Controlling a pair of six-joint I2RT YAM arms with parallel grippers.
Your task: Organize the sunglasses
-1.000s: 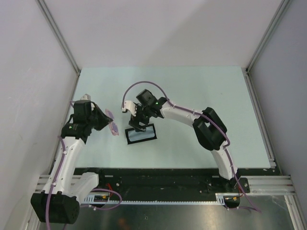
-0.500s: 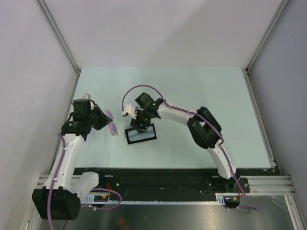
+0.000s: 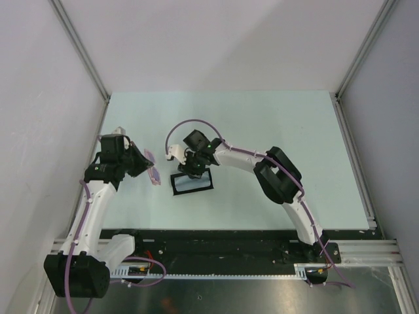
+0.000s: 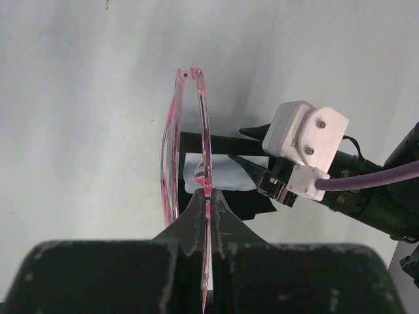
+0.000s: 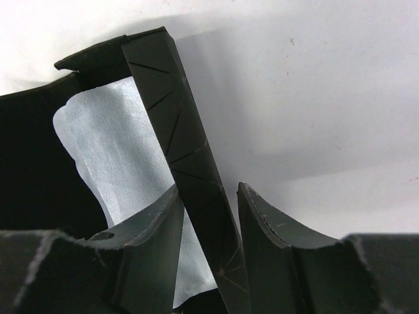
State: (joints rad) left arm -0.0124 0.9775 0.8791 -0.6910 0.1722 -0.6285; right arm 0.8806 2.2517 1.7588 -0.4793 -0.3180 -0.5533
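The sunglasses [image 4: 203, 131], with a thin pink frame, hang edge-on above the table, and my left gripper [image 4: 207, 193] is shut on the bridge. From above they [image 3: 154, 173] show at the left gripper [image 3: 144, 165], left of the black case [image 3: 192, 183]. The case lies open with a pale blue cloth [image 5: 111, 150] inside it. My right gripper [image 5: 209, 188] straddles the case's upright side wall [image 5: 171, 104]. Its inner finger is against the wall, and a gap shows at the outer finger, so it stands open. From above, the right gripper [image 3: 190, 170] is at the case's far edge.
The right arm's white camera housing [image 4: 304, 134] and purple cable [image 4: 366, 178] sit close to the right of the sunglasses. The pale green table [image 3: 275, 131] is bounded by grey walls on three sides. The arm bases stand along the near rail [image 3: 222, 245].
My right gripper has come down over the case's far wall and its jaws have narrowed round it. The left gripper still holds the sunglasses and has barely shifted.
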